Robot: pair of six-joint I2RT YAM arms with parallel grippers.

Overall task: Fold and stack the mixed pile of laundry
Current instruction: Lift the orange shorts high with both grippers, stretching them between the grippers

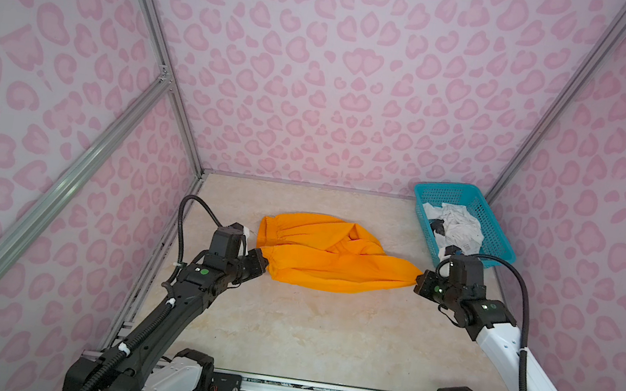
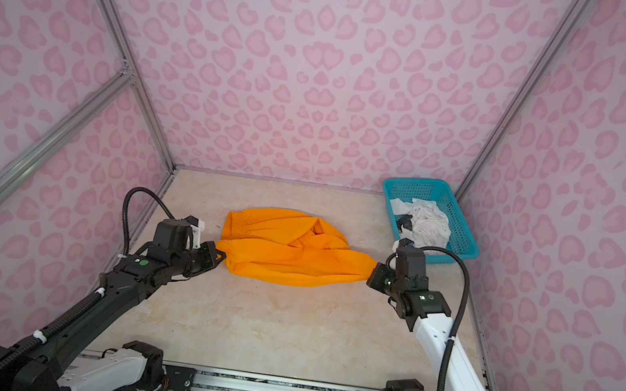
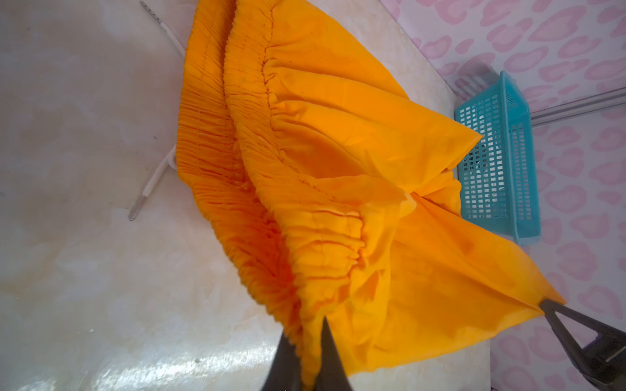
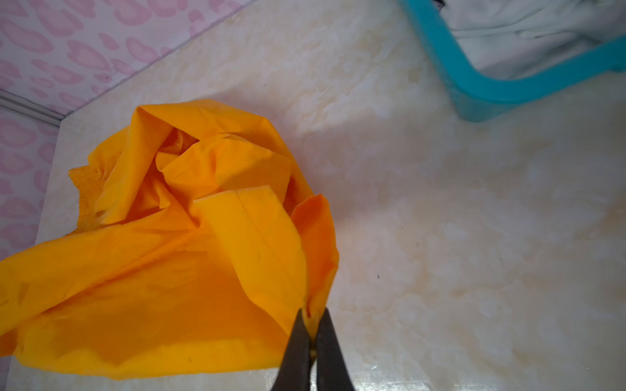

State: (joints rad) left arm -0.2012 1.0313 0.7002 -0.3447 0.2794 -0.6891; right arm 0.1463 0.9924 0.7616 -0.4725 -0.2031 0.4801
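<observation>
The bright orange shorts (image 1: 327, 257) (image 2: 294, 252) lie rumpled on the marble table, stretched between my two grippers. My left gripper (image 1: 266, 259) (image 2: 221, 254) (image 3: 306, 330) is shut on the gathered elastic waistband at the shorts' left end. My right gripper (image 1: 419, 280) (image 2: 373, 273) (image 4: 312, 313) is shut on a folded leg corner of the shorts (image 4: 169, 254) at the right end. The white drawstring (image 3: 155, 179) trails onto the table. The white T-shirt (image 1: 456, 226) (image 2: 429, 222) with a dark print lies crumpled in the basket.
A teal perforated basket (image 1: 447, 186) (image 2: 418, 181) (image 3: 508, 152) (image 4: 491, 91) stands at the back right corner, just behind the right gripper. Pink patterned walls with aluminium rails enclose the table on three sides. Bare marble tabletop (image 1: 304, 329) lies in front of the shorts.
</observation>
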